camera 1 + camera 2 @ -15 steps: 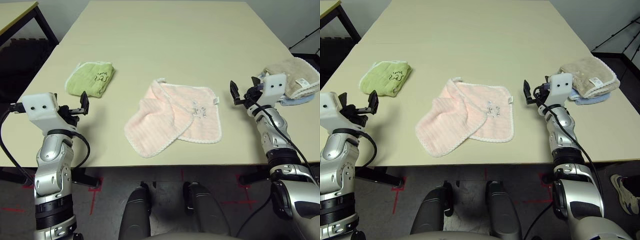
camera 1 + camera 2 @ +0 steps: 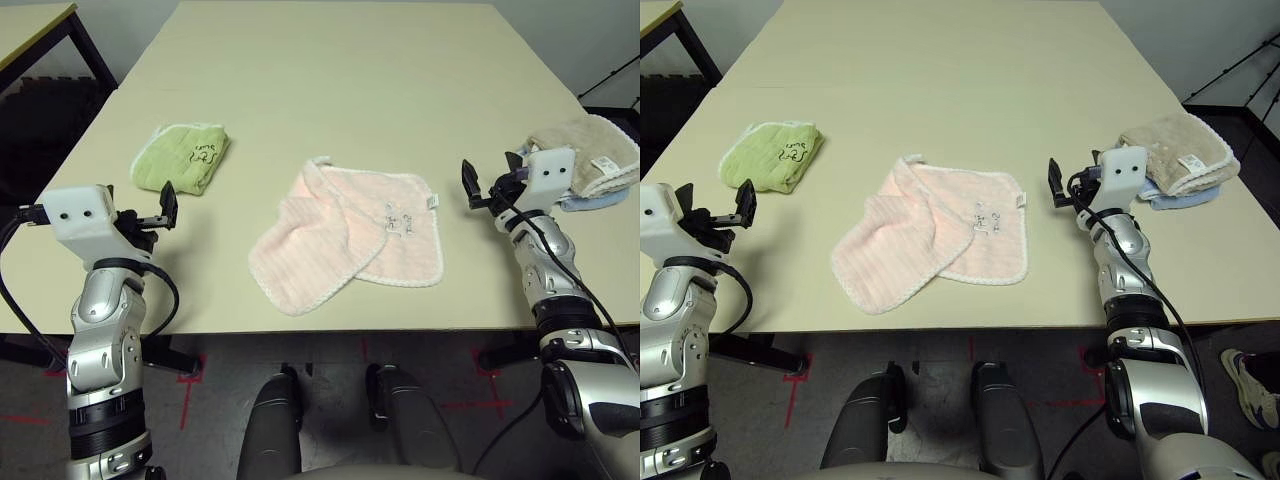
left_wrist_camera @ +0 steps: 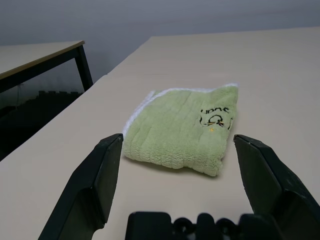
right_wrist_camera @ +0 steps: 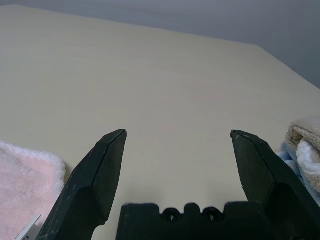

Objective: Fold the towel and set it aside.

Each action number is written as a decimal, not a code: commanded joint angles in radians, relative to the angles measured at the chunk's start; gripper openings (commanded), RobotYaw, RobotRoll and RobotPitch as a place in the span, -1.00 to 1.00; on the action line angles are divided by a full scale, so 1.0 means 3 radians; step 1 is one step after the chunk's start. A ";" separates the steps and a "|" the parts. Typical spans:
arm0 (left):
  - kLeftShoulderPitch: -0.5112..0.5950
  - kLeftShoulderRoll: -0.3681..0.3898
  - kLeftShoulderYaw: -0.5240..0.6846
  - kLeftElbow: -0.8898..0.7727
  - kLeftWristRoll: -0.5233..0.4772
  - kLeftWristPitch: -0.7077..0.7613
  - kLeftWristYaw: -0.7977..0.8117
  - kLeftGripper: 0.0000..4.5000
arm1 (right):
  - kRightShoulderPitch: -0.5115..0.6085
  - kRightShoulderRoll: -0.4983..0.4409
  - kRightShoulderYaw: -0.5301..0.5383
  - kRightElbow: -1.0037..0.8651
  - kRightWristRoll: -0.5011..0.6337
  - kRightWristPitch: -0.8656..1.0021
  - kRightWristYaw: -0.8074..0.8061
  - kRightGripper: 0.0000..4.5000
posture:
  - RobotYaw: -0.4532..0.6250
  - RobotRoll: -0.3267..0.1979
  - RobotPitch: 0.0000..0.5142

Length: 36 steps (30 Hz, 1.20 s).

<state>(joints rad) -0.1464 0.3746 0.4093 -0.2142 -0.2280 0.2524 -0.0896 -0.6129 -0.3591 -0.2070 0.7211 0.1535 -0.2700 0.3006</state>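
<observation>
The pale pink towel [image 2: 345, 235] lies at the table's near middle, one flap doubled over its left part, with the grey motif [image 2: 398, 219] face up toward its right edge. My left gripper [image 2: 162, 210] hovers open over the table's near left, well left of the pink towel, with nothing between its fingers. In the left wrist view it [image 3: 178, 138] points at a folded green towel. My right gripper [image 2: 488, 186] is open and holds nothing, a short way right of the pink towel, whose corner [image 4: 25, 170] lies beside one finger in the right wrist view.
A folded light green towel [image 2: 182, 157] with dark embroidery rests at the left, just beyond my left gripper. Beige and blue towels [image 2: 585, 160] are stacked at the right edge behind my right gripper. The far half of the table [image 2: 340, 70] is bare.
</observation>
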 commanded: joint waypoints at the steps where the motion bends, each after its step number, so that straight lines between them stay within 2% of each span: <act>1: 0.0015 -0.0001 -0.0024 0.0018 0.0019 0.0023 -0.0006 1.00 | 0.0068 -0.0039 -0.0033 0.0069 -0.0017 -0.0028 -0.0021 1.00 | -0.33 0.25 -0.53; 14: 0.0031 0.0005 -0.0029 -0.0039 -0.0029 0.0089 -0.0043 1.00 | 0.0066 -0.0021 -0.0012 0.0057 -0.0010 -0.0052 -0.0012 1.00 | -0.33 0.25 -0.53; 22: 0.0239 0.0202 -0.0043 -0.0307 -0.0421 0.0439 -0.0582 1.00 | -0.0004 -0.0122 -0.0028 0.0087 0.0012 -0.0068 0.0181 1.00 | -0.31 0.25 -0.47; 26: 0.0271 0.0204 -0.0114 -0.0407 -0.0816 0.0210 -0.1165 1.00 | -0.0049 -0.0177 -0.0025 0.0144 0.0022 -0.0047 0.0255 1.00 | -0.29 0.25 -0.48; 28: 0.0343 0.0291 -0.0193 -0.0474 -0.0853 0.0258 -0.1328 1.00 | -0.0061 -0.0191 -0.0031 0.0159 0.0033 -0.0035 0.0275 1.00 | -0.28 0.25 -0.48; 33: 0.0347 0.0439 -0.0179 -0.0631 -0.1144 0.0921 -0.1220 1.00 | -0.0080 -0.0208 -0.0030 0.0184 0.0030 -0.0021 0.0319 1.00 | -0.28 0.25 -0.48; 36: 0.0331 0.0523 -0.0296 -0.0709 -0.1101 0.0930 -0.1322 1.00 | -0.0086 -0.0204 -0.0026 0.0180 0.0027 -0.0011 0.0326 1.00 | -0.28 0.25 -0.48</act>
<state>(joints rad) -0.0498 0.5200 0.3492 -0.3872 -0.5542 0.5234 -0.4638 -0.6370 -0.4127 -0.2081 0.7540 0.1574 -0.2799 0.3938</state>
